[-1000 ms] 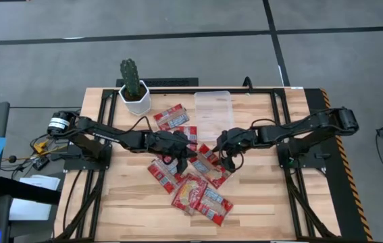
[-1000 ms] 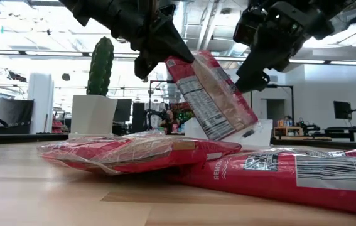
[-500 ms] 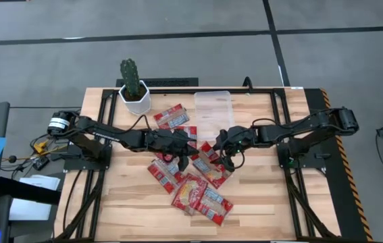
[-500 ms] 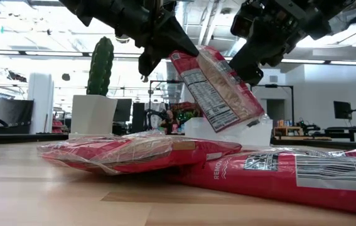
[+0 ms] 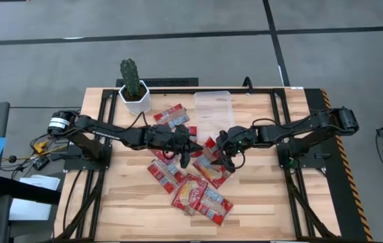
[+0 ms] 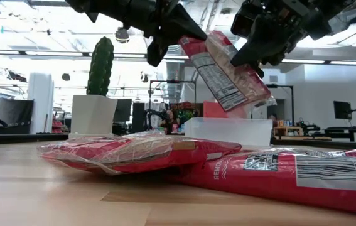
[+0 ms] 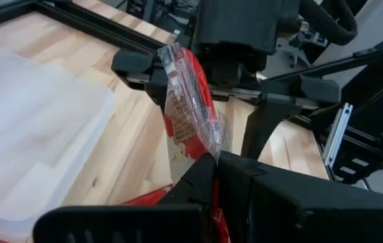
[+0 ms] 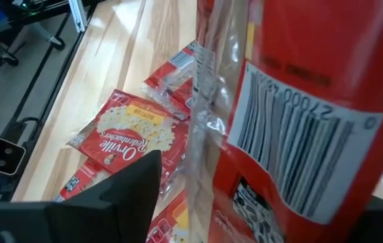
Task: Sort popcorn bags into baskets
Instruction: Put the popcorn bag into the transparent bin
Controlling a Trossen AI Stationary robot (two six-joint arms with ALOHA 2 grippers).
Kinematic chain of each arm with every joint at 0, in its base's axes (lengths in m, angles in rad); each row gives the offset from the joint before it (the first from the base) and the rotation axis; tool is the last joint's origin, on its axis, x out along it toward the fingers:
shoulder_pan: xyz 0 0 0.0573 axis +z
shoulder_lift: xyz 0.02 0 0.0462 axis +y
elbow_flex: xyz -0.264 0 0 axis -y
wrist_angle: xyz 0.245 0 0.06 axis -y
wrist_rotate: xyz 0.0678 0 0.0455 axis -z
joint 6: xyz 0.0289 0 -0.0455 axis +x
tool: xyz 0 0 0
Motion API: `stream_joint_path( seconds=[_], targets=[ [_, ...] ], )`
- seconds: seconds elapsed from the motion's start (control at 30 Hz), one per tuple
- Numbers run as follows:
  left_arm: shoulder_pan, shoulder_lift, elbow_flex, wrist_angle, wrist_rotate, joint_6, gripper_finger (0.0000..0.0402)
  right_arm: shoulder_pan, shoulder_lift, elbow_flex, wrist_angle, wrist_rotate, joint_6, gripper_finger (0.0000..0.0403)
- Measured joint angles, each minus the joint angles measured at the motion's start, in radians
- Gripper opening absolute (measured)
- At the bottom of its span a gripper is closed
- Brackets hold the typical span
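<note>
- Low view: left gripper [image 6: 176,31] clamps one popcorn bag [image 6: 228,72] in the air above the clear tray [image 6: 228,132].
- Right gripper [image 6: 253,47], fingers apart, straddles the bag's far end.
- High view: about seven more bags [image 5: 198,196] lie beside the tray [image 5: 213,111].

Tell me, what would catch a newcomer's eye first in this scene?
Most striking is the red popcorn bag held up in the air between the two arms above the table's middle: the left hand is shut on its top corner, while the right hand stands open around its other edge. Below, more red bags lie scattered on the wooden table, near a clear tray and a potted cactus.
</note>
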Motion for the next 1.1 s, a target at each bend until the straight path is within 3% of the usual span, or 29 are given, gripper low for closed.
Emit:
stream_joint_path(
  seconds=[0.13, 0.37, 0.43, 0.57, 0.77, 0.93, 1.1],
  targets=[
    [0.001, 0.0, 0.0, -0.003, 0.002, -0.001, 0.0, -0.001, 0.0, 0.0, -0.002, 0.0, 0.001, 0.0223],
    [0.001, 0.0, 0.0, -0.003, 0.005, -0.001, 0.0, -0.001, 0.0, 0.0, -0.008, 0.002, -0.009, 0.0051],
    [0.001, 0.0, 0.0, -0.004, 0.005, -0.001, 0.0001, -0.001, 0.0, 0.0, -0.008, 0.002, -0.022, 0.0022],
    [0.005, -0.006, 0.0, -0.035, 0.007, -0.002, 0.0024, -0.009, 0.0, 0.0, -0.012, 0.001, -0.003, 0.0029],
    [0.041, -0.094, 0.0, -0.199, 0.079, -0.045, 0.0107, -0.064, -0.023, 0.001, -0.021, -0.005, -0.003, 0.0019],
    [0.059, -0.201, 0.0, -0.358, 0.062, -0.06, 0.0166, -0.17, -0.048, 0.087, -0.197, -0.007, -0.103, 0.0019],
    [0.064, -0.279, 0.0, -0.457, -0.031, -0.06, 0.0189, -0.313, -0.03, 0.265, -0.424, -0.023, -0.295, 0.0029]
  ],
)
